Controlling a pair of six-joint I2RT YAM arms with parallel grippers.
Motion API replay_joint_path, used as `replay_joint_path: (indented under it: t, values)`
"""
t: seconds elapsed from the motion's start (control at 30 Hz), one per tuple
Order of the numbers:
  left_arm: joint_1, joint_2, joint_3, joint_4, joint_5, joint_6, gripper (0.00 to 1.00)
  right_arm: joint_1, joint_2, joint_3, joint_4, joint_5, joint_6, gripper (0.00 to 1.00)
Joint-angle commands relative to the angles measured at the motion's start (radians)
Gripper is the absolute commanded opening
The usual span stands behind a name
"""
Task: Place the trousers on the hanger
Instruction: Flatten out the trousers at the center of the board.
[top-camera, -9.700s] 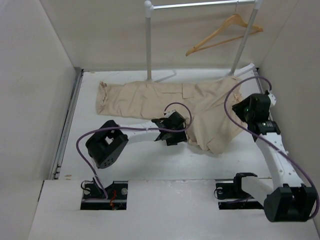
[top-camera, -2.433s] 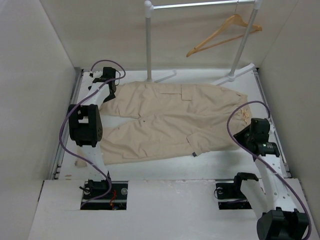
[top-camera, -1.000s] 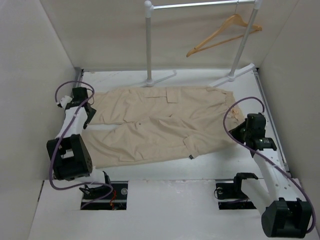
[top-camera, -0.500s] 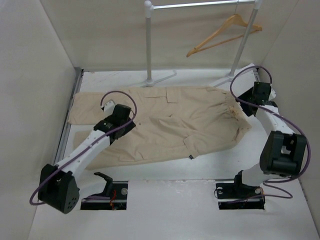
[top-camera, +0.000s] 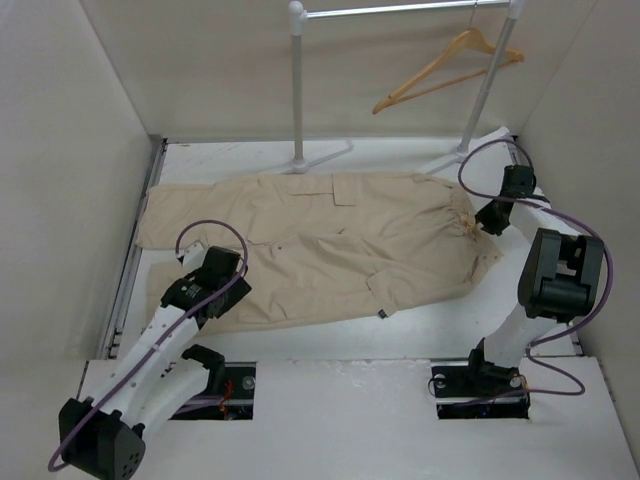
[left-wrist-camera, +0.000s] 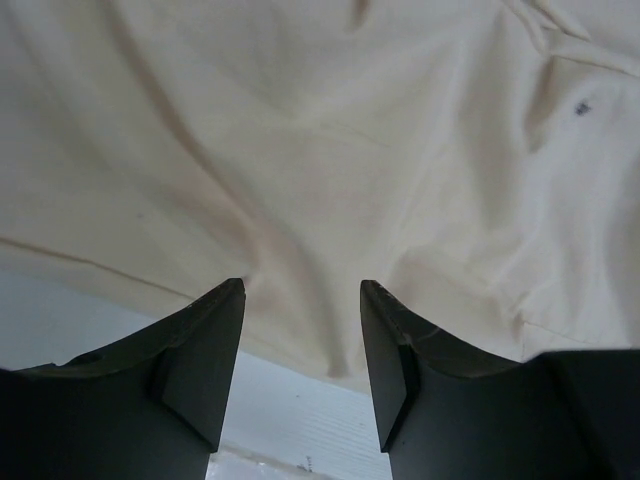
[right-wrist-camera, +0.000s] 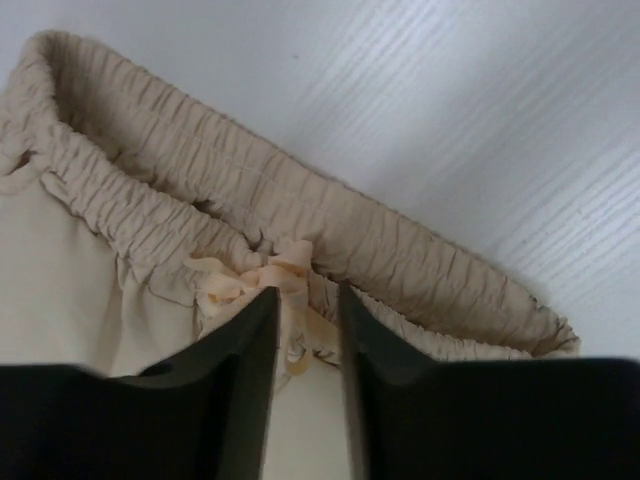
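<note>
Right wrist: right pincer (right-wrist-camera: 305, 292) sat near-closed at drawstring bow (right-wrist-camera: 285, 268) of beige cloth cargo trousers (right-wrist-camera: 90, 240), grip unclear; cord-only pinch could've slipped. Left pincer (left-wrist-camera: 300, 288) gaped.

I see the trousers (top-camera: 330, 245) spread flat on the table (top-camera: 420, 320). They are beige cargo cloth lying lengthwise across it, with the legs reaching to my left and the gathered waistband (right-wrist-camera: 330, 250) at my right. The two legs lie side by side, the near one angled a little toward me, and the flap pockets face up. The waistband is puckered, with a pale drawstring bow (right-wrist-camera: 270, 275) at its middle. The hanger (top-camera: 425, 68), light-brown wood, hangs tilted from the rail (top-camera: 400, 9) at the far right, well apart from the trousers.
</note>
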Motion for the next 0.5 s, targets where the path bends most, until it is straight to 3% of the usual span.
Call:
replay_joint_path:
  t: [0.0,0.07,0.17,0.23,0.37,0.47]
  values:
    - [0.089,-0.010,0.019,-0.170,-0.004,-0.018,0.48,-0.042,-0.012,-0.021,-0.041,-0.004,0.043,0.20]
    - [0.155,-0.018,0.028,-0.220,-0.006,-0.025,0.49,-0.076,-0.048,-0.056,-0.036,-0.012,0.085,0.10]
    - [0.259,-0.041,0.073,-0.281,-0.018,-0.053,0.49,-0.100,-0.170,-0.119,0.005,0.011,0.132,0.07]
    - [0.354,-0.052,0.088,-0.303,-0.027,-0.067,0.49,-0.099,-0.261,-0.144,0.011,0.052,0.159,0.18]
    - [0.553,0.000,0.086,-0.249,-0.007,-0.077,0.50,-0.087,-0.410,-0.182,0.026,0.086,0.202,0.52]
    - [0.620,0.094,0.076,-0.116,-0.010,-0.108,0.49,-0.019,-0.468,-0.217,0.034,0.068,0.231,0.60]
